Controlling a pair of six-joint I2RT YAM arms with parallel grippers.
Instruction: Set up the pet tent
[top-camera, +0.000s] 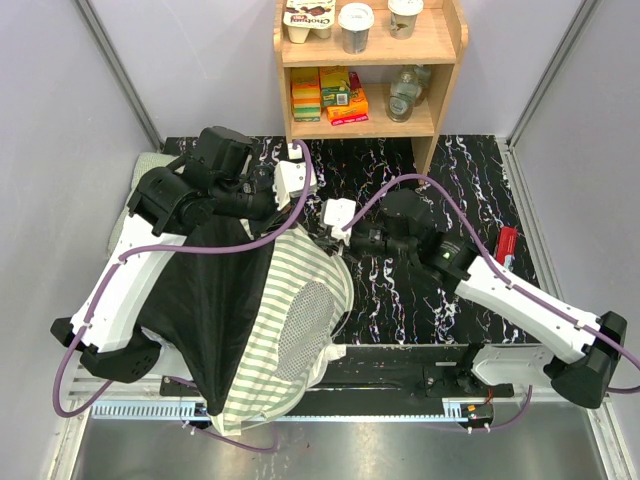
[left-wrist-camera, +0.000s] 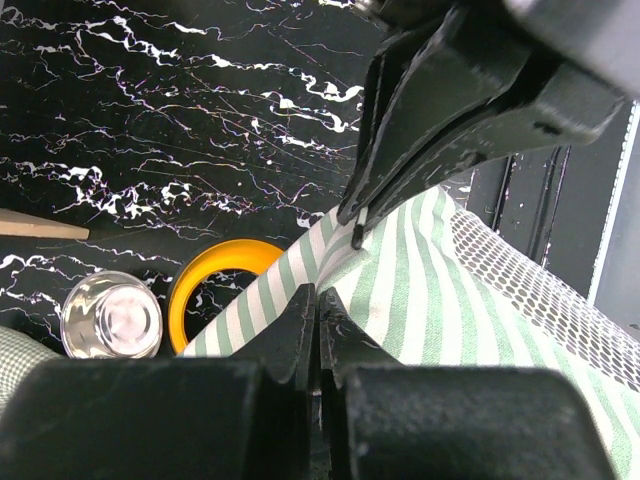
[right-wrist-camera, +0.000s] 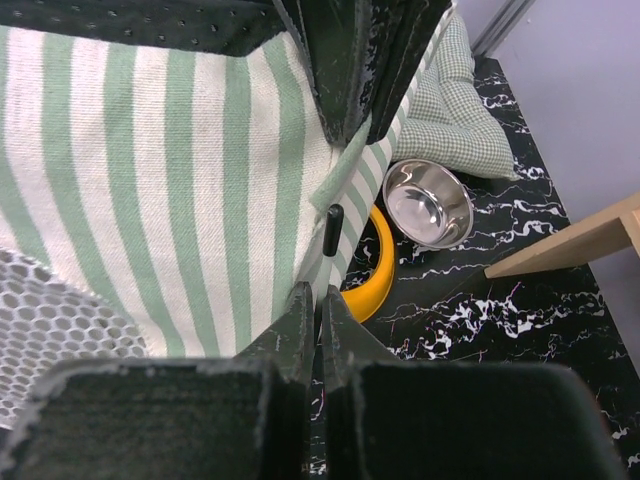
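You're part-way through raising the tent (top-camera: 300, 310). It sags in front of the shelf (top-camera: 362, 129) and to its left, hanging below your left arm. The left gripper (left-wrist-camera: 316, 305) and right gripper (right-wrist-camera: 318, 300) each pinch its striped top edge, tips almost meeting. Next, probably, you need to lift that edge and spread it away from the shelf without losing either pinch.

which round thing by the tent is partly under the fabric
The yellow ring: the striped pet tent covers part of its edge, while the steel bowl beside it lies fully uncovered.
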